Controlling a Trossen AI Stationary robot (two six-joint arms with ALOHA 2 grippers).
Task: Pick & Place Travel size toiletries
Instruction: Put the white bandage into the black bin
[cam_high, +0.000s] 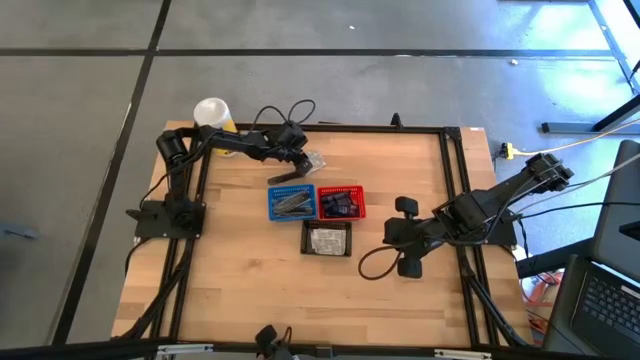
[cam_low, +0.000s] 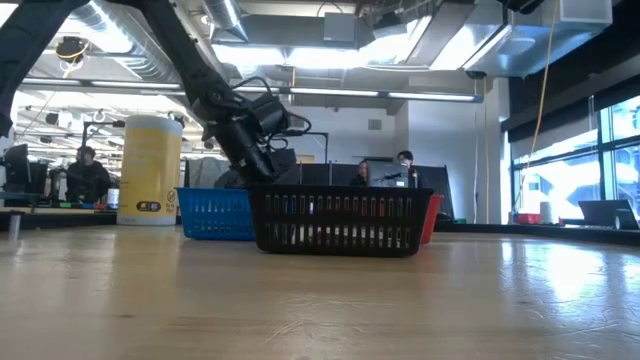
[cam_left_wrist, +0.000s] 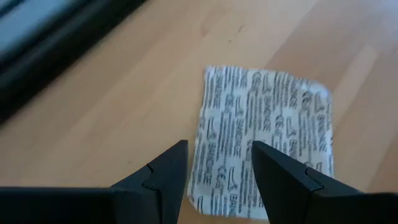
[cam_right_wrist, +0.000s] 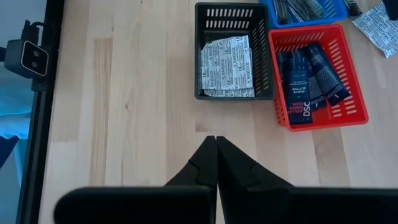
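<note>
Left end effector (cam_left_wrist: 217, 177) open over flat white printed sachet (cam_left_wrist: 264, 134) on wooden bench (cam_high: 240, 270), upper centre overhead; only wrist view shows gap. Right end effector (cam_right_wrist: 216, 163) closed, parked right. Black mesh basket (cam_low: 335, 220) blocks low view.

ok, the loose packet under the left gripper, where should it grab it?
Probably by the near short edge, coming straight down. The packet lies flat on the table beside the blue basket, so there is no thickness to pinch from the side. The left gripper already hovers with open jaws straddling that edge; the packet's crinkly film should bunch up between them.
</note>
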